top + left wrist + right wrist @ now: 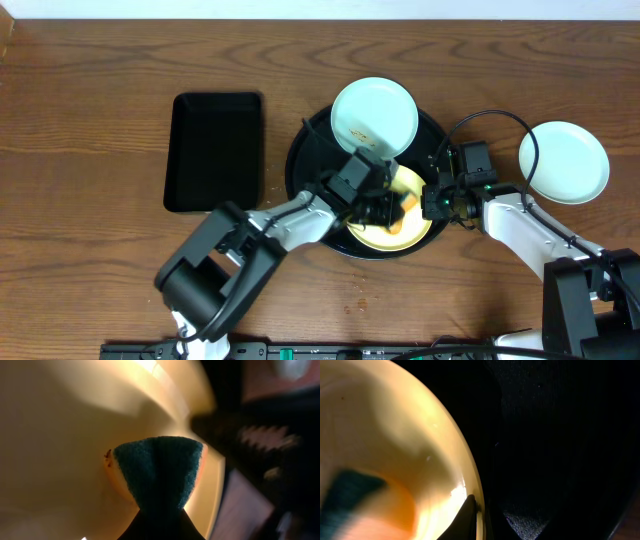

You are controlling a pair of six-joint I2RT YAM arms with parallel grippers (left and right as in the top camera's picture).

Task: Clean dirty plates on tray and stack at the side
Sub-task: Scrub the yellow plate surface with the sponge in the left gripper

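- The large round glossy black tray (pixel 300 175) stands in the middle of the brown wood-grain surface (pixel 90 250).
- A pale mint-blue round plate (pixel 374 117) lies on the far part of this tray. It has a small brown-orange smear close to its near edge.
- The pale yellow round plate (pixel 405 235) lies in the near right part of the tray.
- The left hand (pixel 385 208) is clamped on a sponge with a dark green scouring face and an orange-yellow body (pixel 159 467). The sponge touches the inside of the yellow plate.
- The right hand (pixel 437 203) is closed on the right rim of the yellow plate.
- A second pale mint-blue round plate (pixel 563 162) lies on the surface, to the right of the tray and apart from it.
- A smaller rectangular black tray (pixel 214 152) lies to the left.
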